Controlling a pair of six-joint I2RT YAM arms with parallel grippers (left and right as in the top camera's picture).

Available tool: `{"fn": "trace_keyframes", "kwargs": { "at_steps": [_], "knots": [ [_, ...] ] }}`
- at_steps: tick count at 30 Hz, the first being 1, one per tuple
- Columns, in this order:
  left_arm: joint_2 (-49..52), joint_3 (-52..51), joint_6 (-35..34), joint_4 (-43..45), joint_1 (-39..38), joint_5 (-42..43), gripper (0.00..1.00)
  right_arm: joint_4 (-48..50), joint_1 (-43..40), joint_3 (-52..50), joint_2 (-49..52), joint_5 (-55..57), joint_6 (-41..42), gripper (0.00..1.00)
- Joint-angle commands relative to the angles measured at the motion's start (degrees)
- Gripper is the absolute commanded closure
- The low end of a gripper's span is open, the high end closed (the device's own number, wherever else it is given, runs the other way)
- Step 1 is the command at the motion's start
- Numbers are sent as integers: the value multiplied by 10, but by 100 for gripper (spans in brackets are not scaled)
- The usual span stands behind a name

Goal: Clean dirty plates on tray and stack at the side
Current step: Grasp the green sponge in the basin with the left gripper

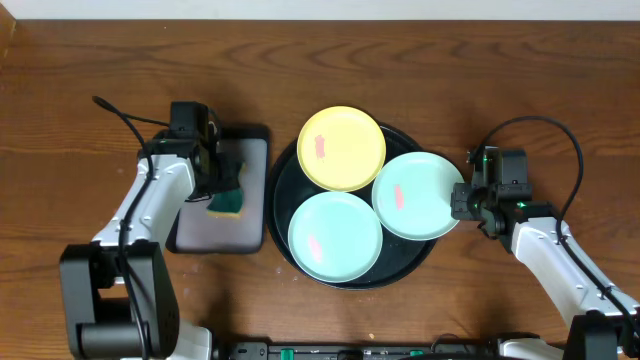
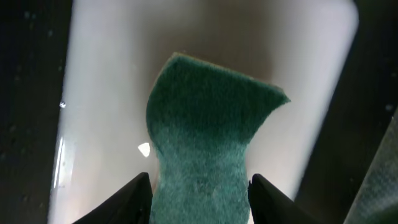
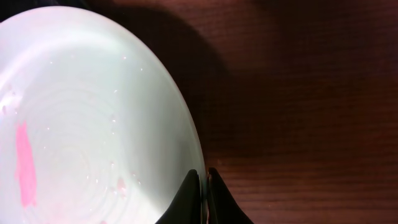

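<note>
I see my left gripper [image 2: 200,190] open over a green sponge [image 2: 205,118] on the small rectangular tray [image 1: 252,160], my right gripper [image 3: 204,180] pinched shut on the right mint plate [image 3: 93,112] rim, yellow plate [image 1: 342,148] and second mint plate [image 1: 335,237] beside it on the round black tray [image 1: 281,190]

On your round black tray [image 1: 283,180], the yellow plate [image 1: 342,148] sits at the back edge and the front mint plate [image 1: 335,236] at the front edge. The right mint plate [image 1: 418,194] overhangs the right rim. All 3 show 1 pink smear.
</note>
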Motion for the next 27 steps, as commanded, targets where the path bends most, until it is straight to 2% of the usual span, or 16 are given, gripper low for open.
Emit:
{"fn": "trace_keyframes", "kwargs": {
  "at_steps": [1, 9, 14, 27],
  "knots": [
    [30, -7, 0, 5, 2, -3, 48, 2, -1, -4, 5, -5, 4, 96],
    [64, -7, 13, 19, 2, -3, 49, 2, -1, -4, 5, -5, 4, 96],
    [76, -7, 15, 19, 2, -3, 60, 2, -1, -4, 5, -5, 4, 96],
    [78, -19, 15, 19, 2, -2, 56, 2, -1, -4, 5, -5, 4, 95]
  ]
}}
